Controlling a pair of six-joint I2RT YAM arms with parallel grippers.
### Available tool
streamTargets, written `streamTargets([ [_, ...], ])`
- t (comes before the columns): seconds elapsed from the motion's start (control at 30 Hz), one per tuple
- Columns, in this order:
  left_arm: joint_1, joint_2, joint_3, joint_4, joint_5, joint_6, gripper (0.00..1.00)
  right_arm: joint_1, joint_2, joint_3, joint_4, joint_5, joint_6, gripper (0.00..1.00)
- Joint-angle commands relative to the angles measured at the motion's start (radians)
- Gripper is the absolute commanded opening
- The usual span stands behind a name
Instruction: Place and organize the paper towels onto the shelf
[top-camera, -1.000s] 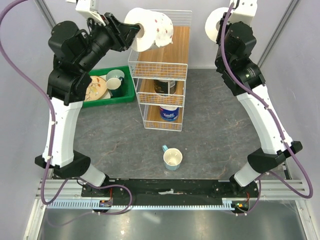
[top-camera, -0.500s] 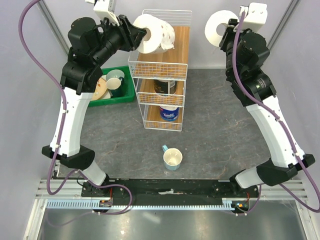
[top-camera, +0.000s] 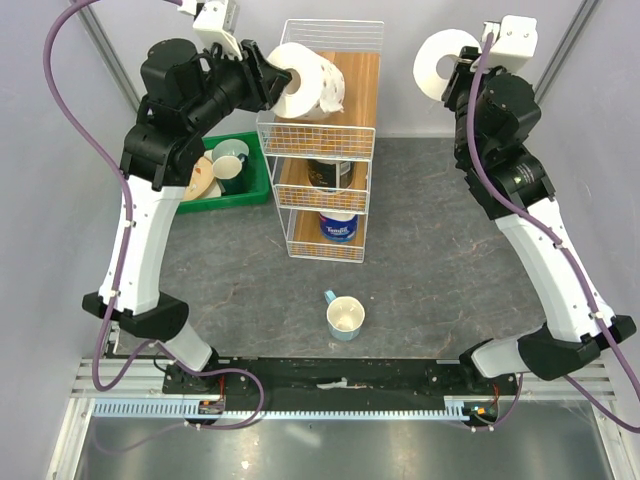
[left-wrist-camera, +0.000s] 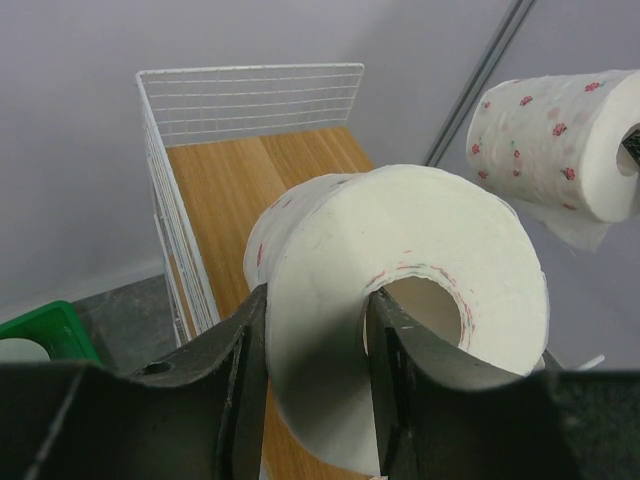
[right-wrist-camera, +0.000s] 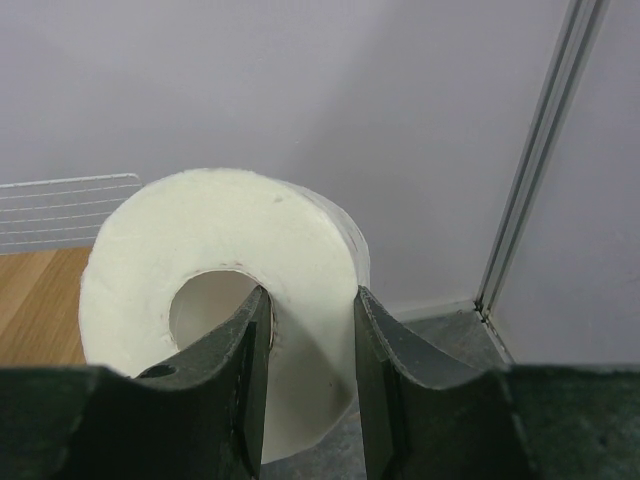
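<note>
Two white paper rolls, the left roll (top-camera: 300, 80) and the right roll (top-camera: 440, 62), are squeezed tight by the left gripper (left-wrist-camera: 318, 300) and the right gripper (right-wrist-camera: 310, 300), held high to reach the top of the tall white wire shelf (top-camera: 315, 140).

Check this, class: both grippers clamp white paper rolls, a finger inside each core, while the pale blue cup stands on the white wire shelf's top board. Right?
No: the top external view shows the pale blue cup on the grey table, in front of the white wire shelf. The left gripper and right gripper both clamp white paper rolls.
</note>
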Motion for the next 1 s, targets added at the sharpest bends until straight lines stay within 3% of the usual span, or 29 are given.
streamTargets([
  [0.0,-0.006,-0.064,0.002,0.043,0.035,0.028,0.25,-0.005,-0.043,-0.006,0.080,-0.019,0.025,0.35],
  [0.63,-0.004,-0.113,-0.053,0.052,0.106,0.022,0.28,-0.014,-0.050,-0.025,0.080,-0.019,0.033,0.35],
  [0.8,-0.004,-0.110,-0.067,0.052,0.113,0.028,0.37,-0.016,-0.053,-0.031,0.080,-0.019,0.029,0.35],
  [0.97,-0.006,-0.102,-0.084,0.052,0.127,0.028,0.38,-0.020,-0.059,-0.039,0.080,-0.018,0.029,0.35],
])
